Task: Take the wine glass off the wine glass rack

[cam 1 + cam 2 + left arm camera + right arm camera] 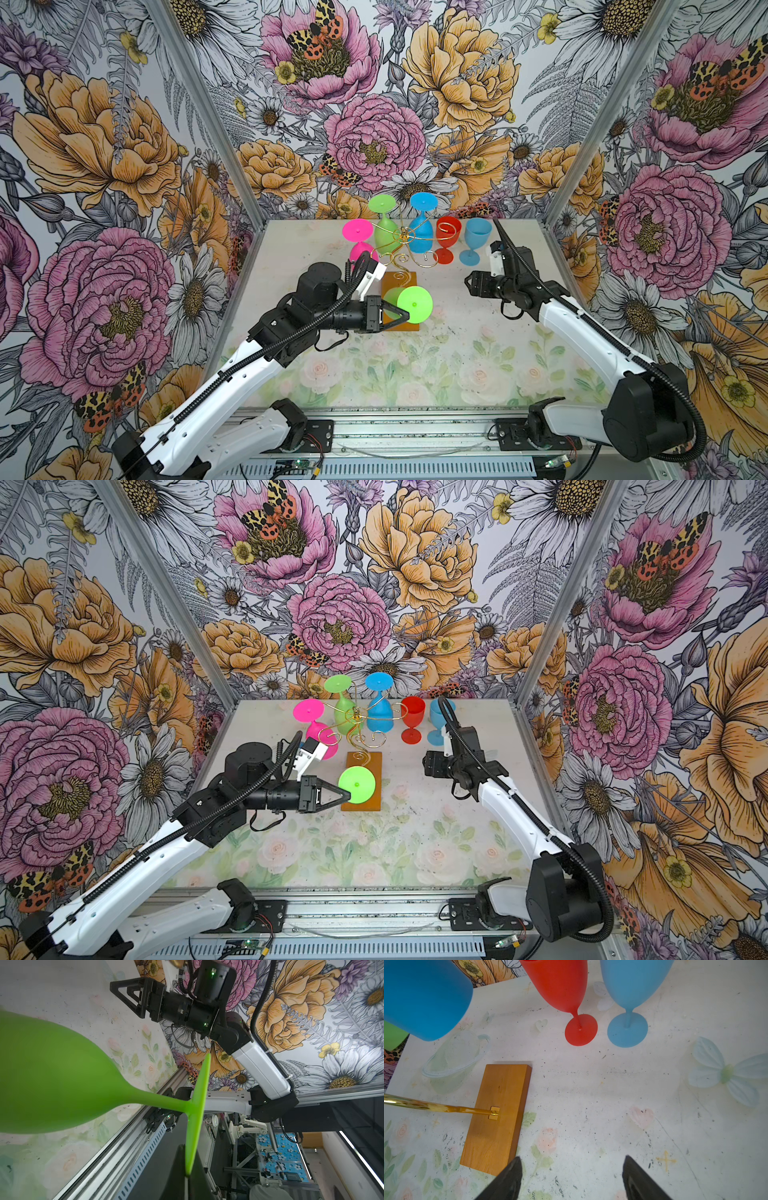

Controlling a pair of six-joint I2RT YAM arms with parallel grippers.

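A green wine glass (413,304) (357,785) (52,1076) hangs upside down in the air above the amber base (405,327) (372,759) of the wine glass rack (401,239) (357,717). My left gripper (405,316) (345,796) (188,1176) is shut on the rim of its round foot. In the left wrist view no wire shows around its stem. A pink glass (357,230), a second green glass (384,232) and a blue glass (422,237) hang upside down on the gold wire arms. To the right of the rack my right gripper (467,284) (426,764) (572,1159) stands open and holds nothing.
A red glass (448,239) (560,987) and a light blue glass (476,237) (631,985) stand upright on the table right of the rack, just behind my right arm. Flowered walls close in the back and both sides.
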